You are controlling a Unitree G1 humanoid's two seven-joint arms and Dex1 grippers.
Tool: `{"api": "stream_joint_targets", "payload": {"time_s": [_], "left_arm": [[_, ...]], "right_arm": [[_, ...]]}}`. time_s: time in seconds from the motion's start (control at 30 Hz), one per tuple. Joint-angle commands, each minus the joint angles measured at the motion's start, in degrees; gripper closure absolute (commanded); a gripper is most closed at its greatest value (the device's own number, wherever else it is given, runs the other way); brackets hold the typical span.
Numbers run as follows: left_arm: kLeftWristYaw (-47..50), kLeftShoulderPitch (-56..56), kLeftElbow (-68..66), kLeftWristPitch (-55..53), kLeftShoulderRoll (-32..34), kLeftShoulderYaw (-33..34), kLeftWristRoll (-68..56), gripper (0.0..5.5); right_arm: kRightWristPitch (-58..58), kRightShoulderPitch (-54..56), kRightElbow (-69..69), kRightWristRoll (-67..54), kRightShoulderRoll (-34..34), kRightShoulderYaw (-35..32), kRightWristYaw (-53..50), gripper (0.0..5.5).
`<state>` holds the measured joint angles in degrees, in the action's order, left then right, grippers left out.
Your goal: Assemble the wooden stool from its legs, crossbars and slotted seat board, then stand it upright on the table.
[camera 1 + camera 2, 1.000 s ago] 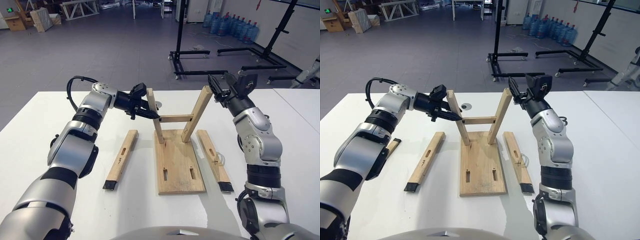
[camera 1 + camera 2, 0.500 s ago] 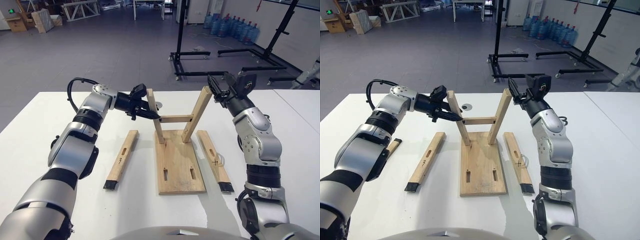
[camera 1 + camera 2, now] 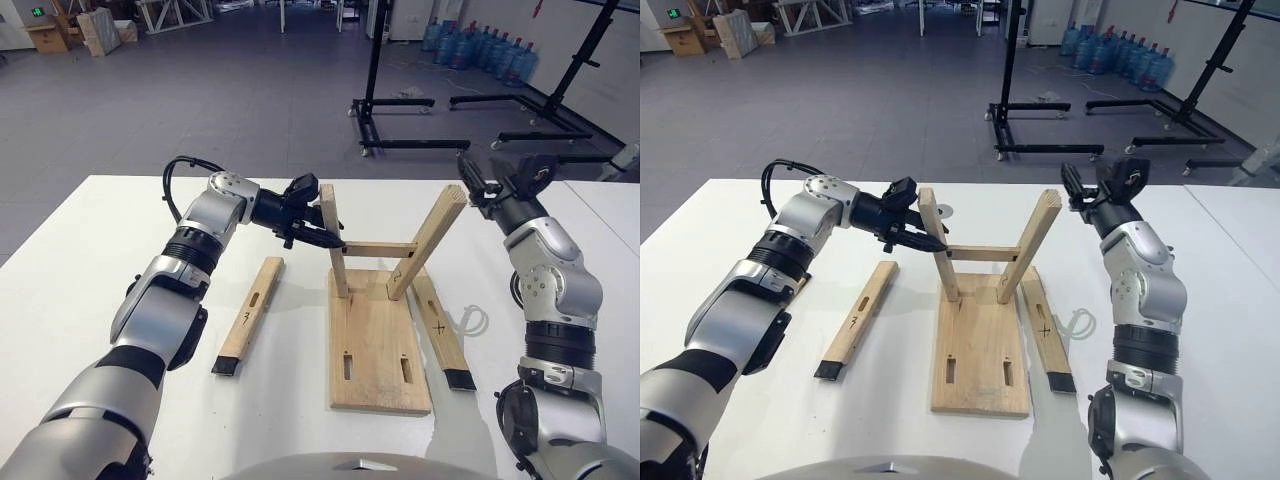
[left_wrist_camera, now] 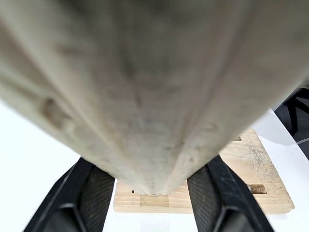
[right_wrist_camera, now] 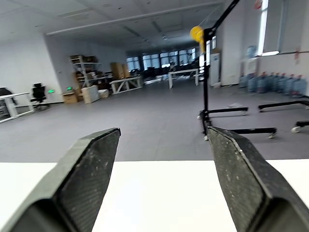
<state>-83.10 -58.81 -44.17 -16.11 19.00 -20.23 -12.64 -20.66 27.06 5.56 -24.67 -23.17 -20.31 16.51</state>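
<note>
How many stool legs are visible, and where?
4. Left upright leg, in the left gripper, and right upright leg stand in the board. Left flat leg and right flat leg lie on the table beside it.

Left end effector (image 3: 930,241) grips one upright leg (image 3: 944,262) on the board (image 3: 980,350); right end effector (image 3: 1077,190) hangs near the top of the other leg (image 3: 1025,250), apart.

Silver-shelled arms (image 3: 158,305), black joints (image 3: 189,249), looped black cable (image 3: 167,190), black left gripper (image 3: 328,240).
</note>
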Motion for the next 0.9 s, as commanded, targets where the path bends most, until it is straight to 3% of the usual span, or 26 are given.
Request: {"api": "stream_joint_targets", "payload": {"time_s": [0.03, 0.23, 0.63, 0.73, 0.9], "left_arm": [[1.13, 3.61, -2.35, -1.36, -0.52, -3.07, 5.29, 3.48], [0.26, 2.21, -2.01, -2.09, 2.46, -2.39, 5.40, 3.48], [1.46, 0.46, -3.39, -0.57, 5.63, 1.90, 8.42, 1.54], [6.44, 3.23, -0.28, -0.82, 9.55, 5.60, 8.73, 1.27], [24.07, 19.02, 19.39, -10.53, 16.25, 19.50, 6.25, 1.27]], "right_arm": [[0.84, 0.83, -0.71, 0.05, 0.83, 0.36, -0.41, 2.17], [1.03, -0.29, -1.46, -0.08, 1.31, 0.25, -0.58, 2.17], [1.18, -1.20, -3.29, -0.23, 2.00, 0.24, -0.90, 2.17], [1.98, -0.82, -4.19, -1.09, 1.56, -1.09, -0.79, 2.17], [2.19, -4.65, -7.10, -2.01, 2.10, -3.05, -1.47, 2.17]]}}
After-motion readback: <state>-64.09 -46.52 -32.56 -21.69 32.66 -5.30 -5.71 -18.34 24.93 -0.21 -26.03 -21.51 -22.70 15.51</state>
